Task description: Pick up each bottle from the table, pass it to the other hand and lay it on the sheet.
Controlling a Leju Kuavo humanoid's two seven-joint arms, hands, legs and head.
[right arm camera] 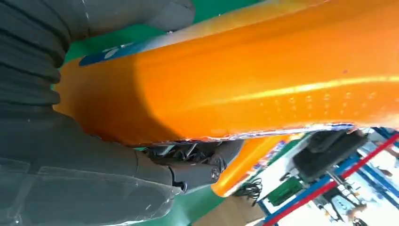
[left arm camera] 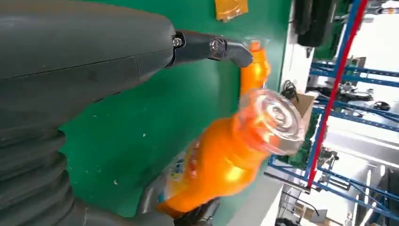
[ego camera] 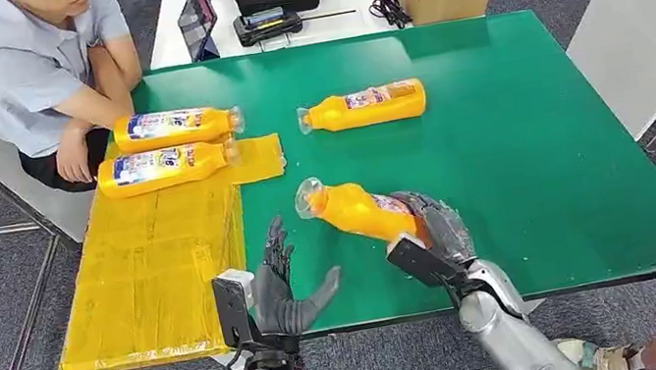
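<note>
Item: held bottle, orange, clear cap. It is being gripped at its base by the right hand, lower centre of the head view, and is being held tilted above the green counter, cap pointing toward the upper left.

Item: left hand, lower centre-left. Its fingers are being held spread and released, nothing grasped, just beside the cap.

Item: yellow sheet, left of frame. Two bottles are lying at its upper end.

Item: spare bottle, upper centre, lying on the counter.

Step judged in hand: the hand-over. The bottle's neck is needing to be brought into the left palm, and a firm left grasp is being called for before the right lets go.
</note>
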